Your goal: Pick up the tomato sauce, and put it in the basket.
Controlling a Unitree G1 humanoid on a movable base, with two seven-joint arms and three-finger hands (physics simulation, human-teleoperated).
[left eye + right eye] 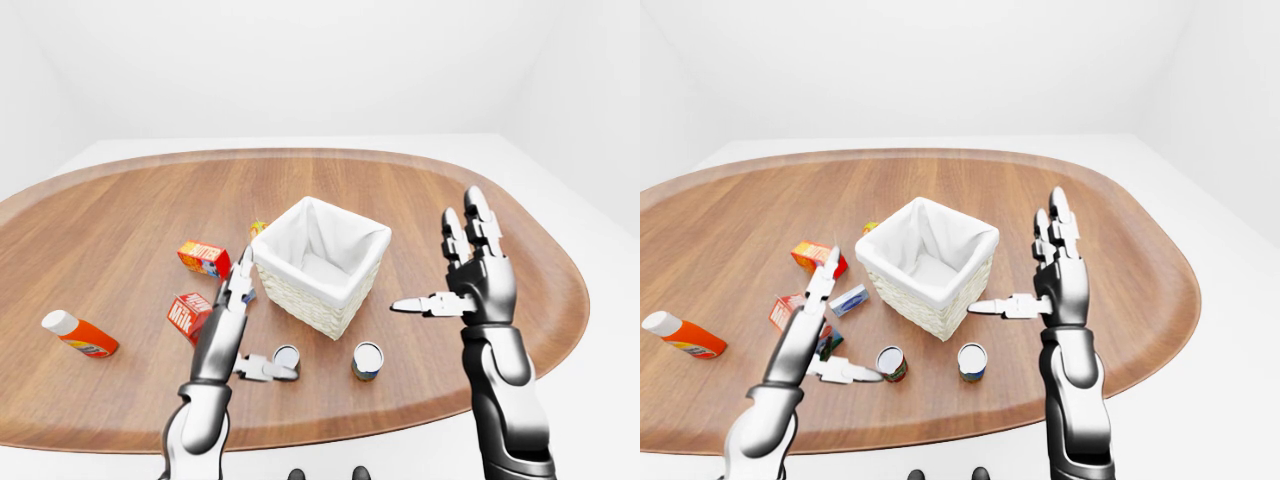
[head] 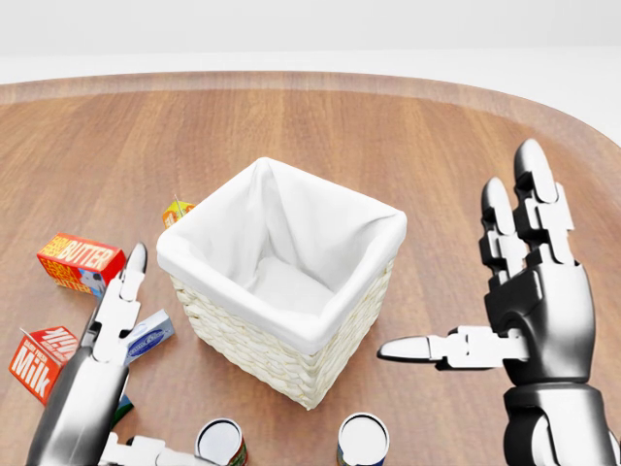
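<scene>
The tomato sauce is a small can with a red label (image 2: 221,442), standing upright at the bottom of the head view, below the basket's left corner. The wicker basket (image 2: 254,356) with its white cloth lining stands mid-table and holds nothing. My left hand (image 1: 847,328) is open. Its fingers (image 2: 124,291) point up past the boxes, and its thumb (image 1: 845,371) reaches toward the can's left side, with its tip just short of the can. My right hand (image 2: 456,272) is open and raised to the right of the basket, its thumb pointing at the wicker wall.
A second can (image 2: 363,439) with a blue and yellow label stands right of the red one. A butter box (image 2: 78,262), a milk carton (image 2: 39,361), a small blue box (image 2: 147,335) and an orange packet (image 2: 177,210) lie left of the basket. An orange bottle (image 1: 80,336) lies far left.
</scene>
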